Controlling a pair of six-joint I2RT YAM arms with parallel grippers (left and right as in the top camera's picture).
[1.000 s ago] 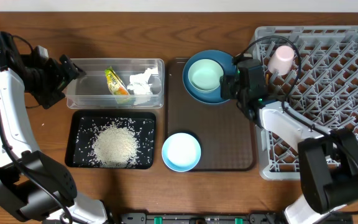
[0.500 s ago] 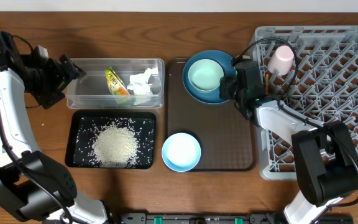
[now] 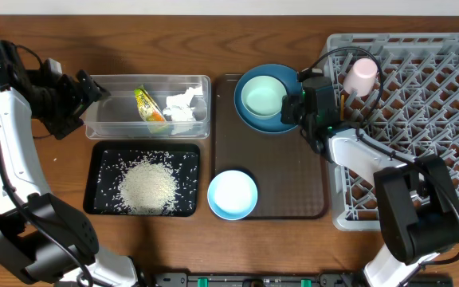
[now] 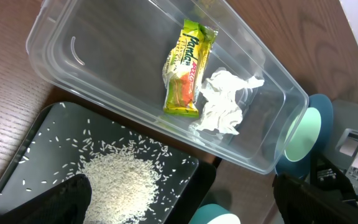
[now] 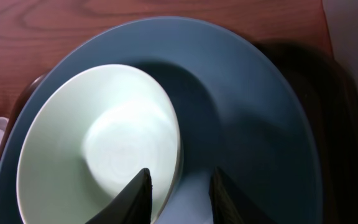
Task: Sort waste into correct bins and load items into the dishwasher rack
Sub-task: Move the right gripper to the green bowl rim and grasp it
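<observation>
mint bowl (image 5: 98,149) rim between right pincer (image 5: 180,190) tips, half-open, unclamped. seat deeper, squeeze firm, lift clear of blue plate (image 5: 260,124). left pincer (image 4: 191,202) wide open.

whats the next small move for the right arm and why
Probably close the right gripper on the rim of the mint bowl: its fingers straddle that rim, one inside, one over the blue plate, with gaps on both sides, so nothing is gripped yet.
</observation>
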